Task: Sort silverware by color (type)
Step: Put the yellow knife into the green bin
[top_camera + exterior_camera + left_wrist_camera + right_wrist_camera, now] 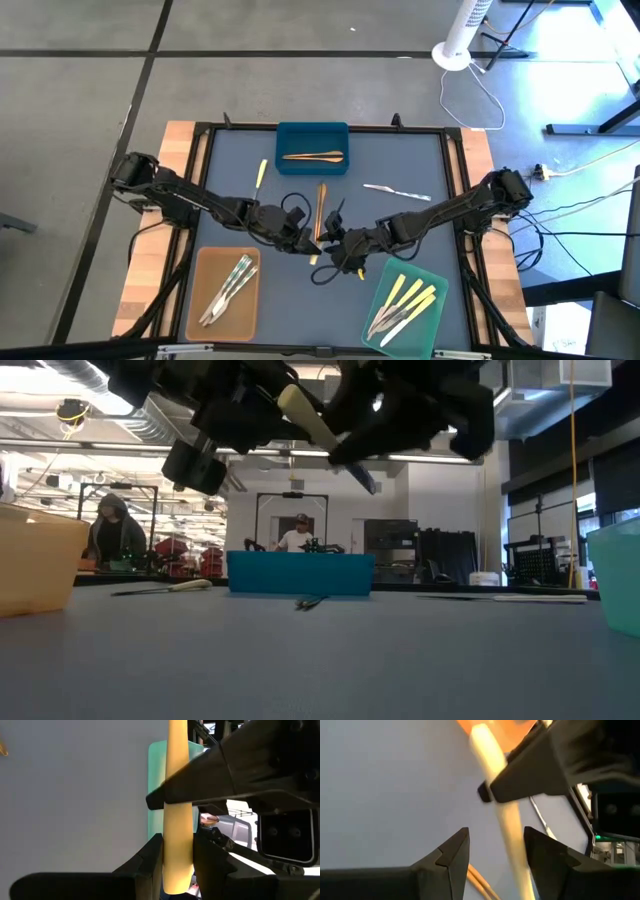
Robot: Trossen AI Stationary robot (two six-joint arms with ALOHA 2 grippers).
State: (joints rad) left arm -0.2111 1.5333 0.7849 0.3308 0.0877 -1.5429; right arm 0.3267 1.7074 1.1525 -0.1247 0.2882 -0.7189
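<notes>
A pale yellow utensil [177, 820] hangs above the table's middle, with my left gripper [177, 845] shut on it. My right gripper [495, 845] meets it from the right side, open. Its two fingers stand on either side of the same utensil [507, 827], with a gap showing on one side. In the high view both grippers [308, 240] [338, 243] sit close together. A yellow utensil [262, 175], a wood-brown one [321, 205] and a silvery one [397, 191] lie flat on the table. My left gripper pinches the pale yellow utensil between its two fingers at one end of it [177, 870]. The fingers [150, 862] lie across the utensil, which runs on past them. The utensil [310, 418] is tilted and lifted clear of the table.
The blue tray [340, 130] at the far middle holds a wood-brown utensil [313, 155]. The tan tray [205, 262] at the near left holds silvery ones. The green tray [432, 272] at the near right holds yellow and silvery ones. People show in the room beyond the table.
</notes>
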